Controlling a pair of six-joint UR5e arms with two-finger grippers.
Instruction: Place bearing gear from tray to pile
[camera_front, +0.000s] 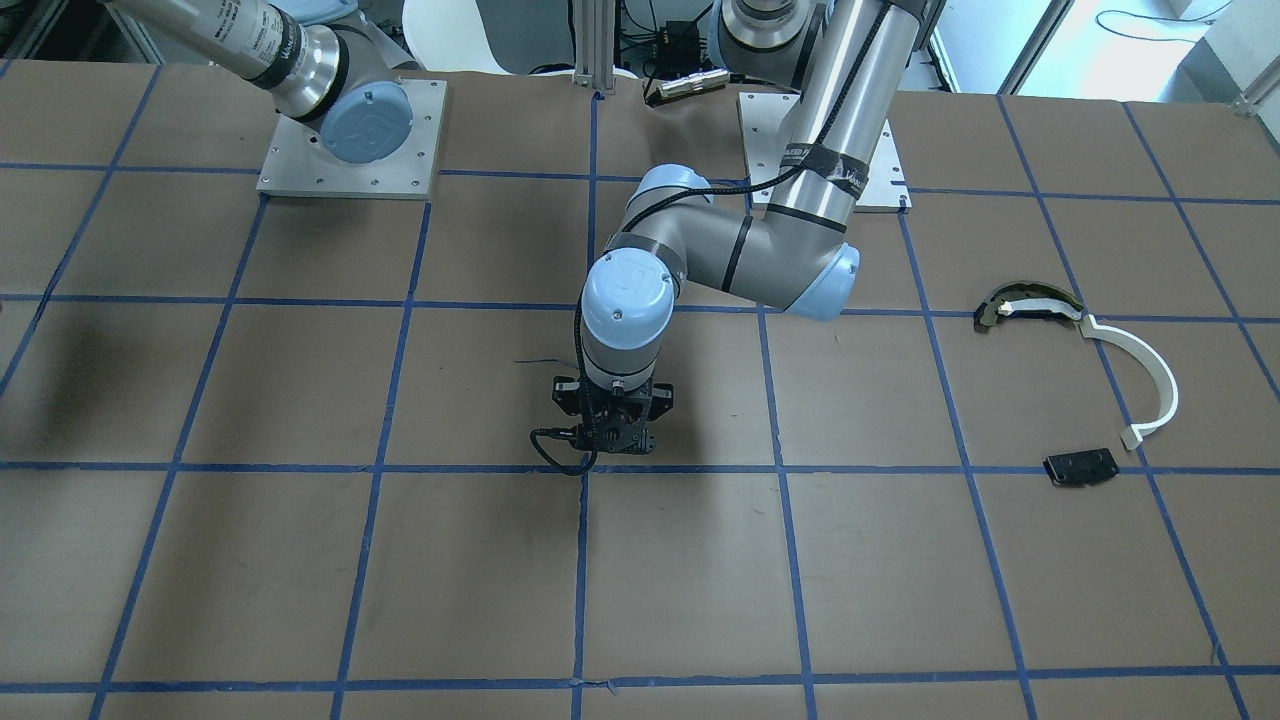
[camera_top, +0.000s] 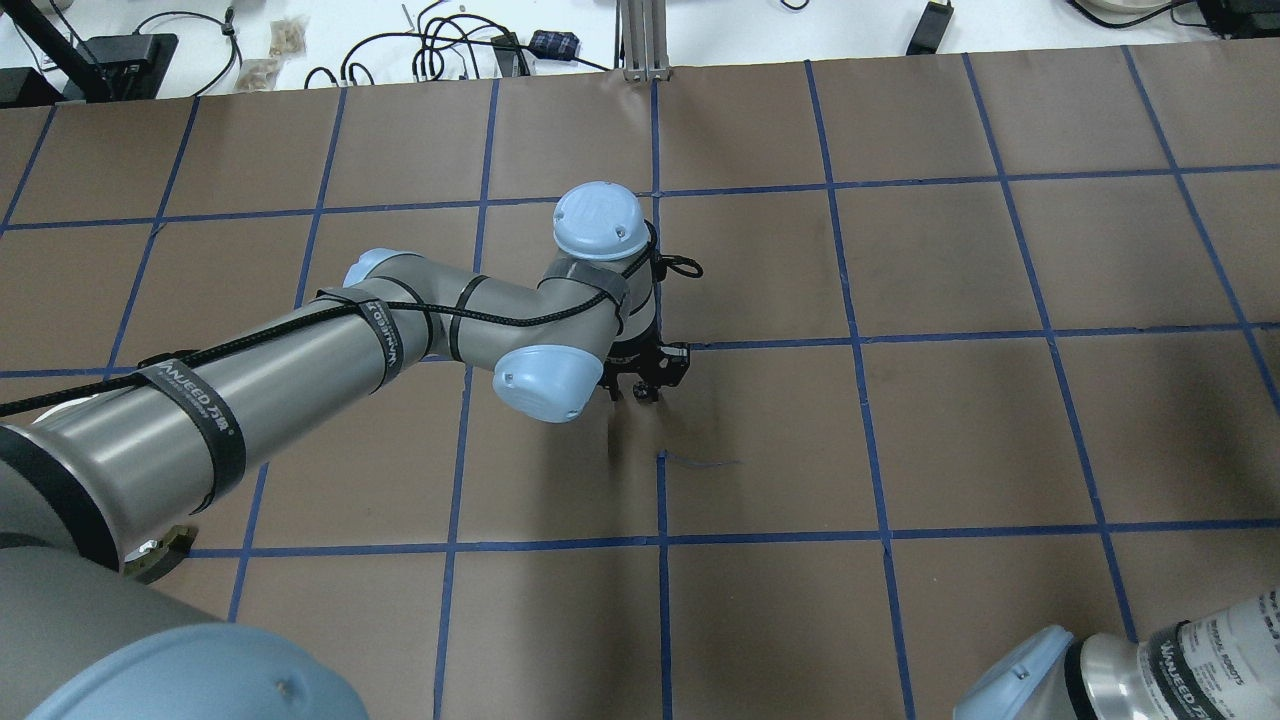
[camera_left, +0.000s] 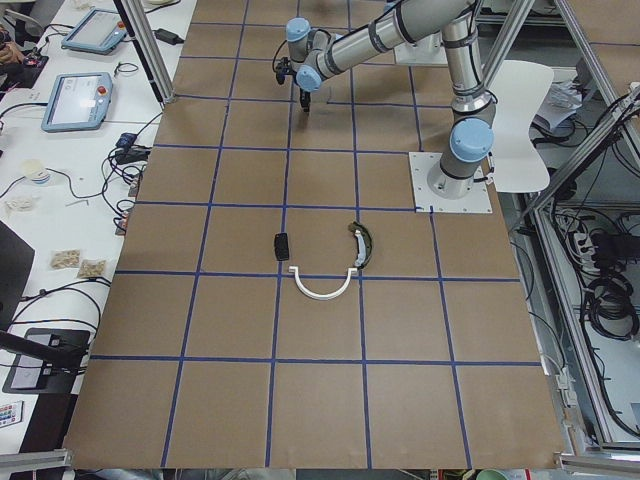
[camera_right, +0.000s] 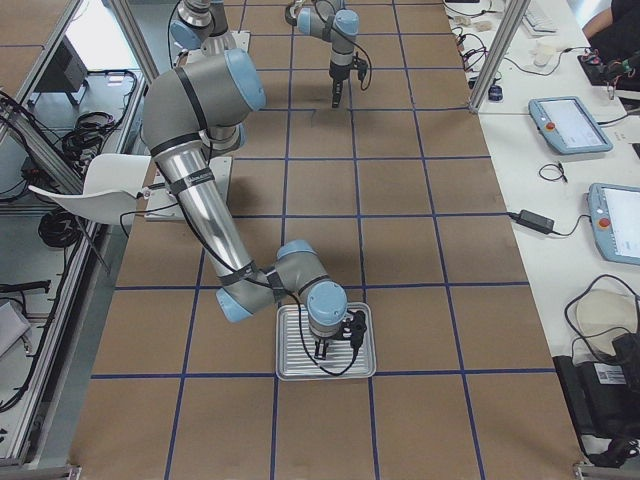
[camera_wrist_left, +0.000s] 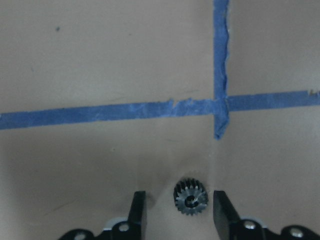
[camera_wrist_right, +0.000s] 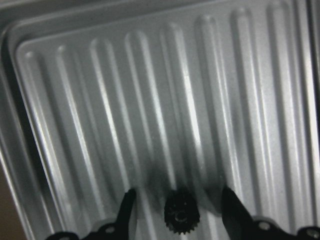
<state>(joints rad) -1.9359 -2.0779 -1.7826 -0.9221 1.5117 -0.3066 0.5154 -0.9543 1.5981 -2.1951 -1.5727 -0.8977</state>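
right jaws stand wide astride black bearing gear (camera_wrist_right: 181, 215) on ridged tray (camera_wrist_right: 75, 100); likely light, stiff, toothed: pinch across its rim. left jaws wide too.

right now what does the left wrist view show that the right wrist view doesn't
Only the left wrist view: brown table paper, crossing blue tape, and a gear on the paper. Only the right wrist view: a ribbed metal tray with a dark gear on it. Both: the left gripper and right gripper open, fingers either side of a gear.
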